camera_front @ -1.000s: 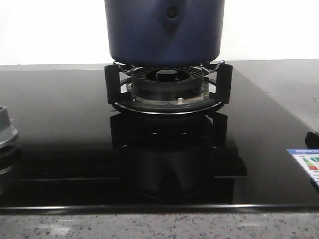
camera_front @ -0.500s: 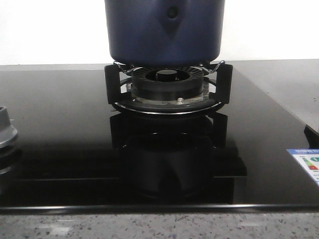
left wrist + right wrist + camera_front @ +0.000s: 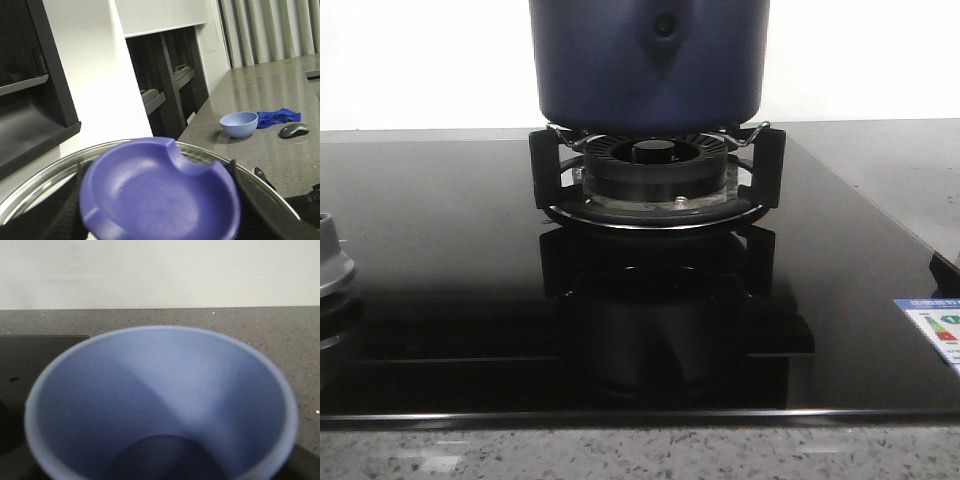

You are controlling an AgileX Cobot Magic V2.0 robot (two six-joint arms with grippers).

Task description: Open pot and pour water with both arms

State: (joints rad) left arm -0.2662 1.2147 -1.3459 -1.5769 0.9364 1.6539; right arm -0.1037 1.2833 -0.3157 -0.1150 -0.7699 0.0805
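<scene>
A: Standing upright on the burner (image 3: 655,180) at the middle of the hob (image 3: 440,260), the pot (image 3: 650,60) is seen with its axis vertical and its dimple faced toward the front camera.

B: And from the jaws, which way is it?

A: It cannot be told; only a bit of one arm's gripper is seen in the front view. A purple knob (image 3: 160,192) over a steel rim (image 3: 35,187), judged the lid, fills the left wrist view. A blue cup (image 3: 160,405), mouth toward the lens, fills the right.

B: Jaws apart or clamped?

A: Hidden on both sides. Which arm is nearer cannot be judged.
</scene>
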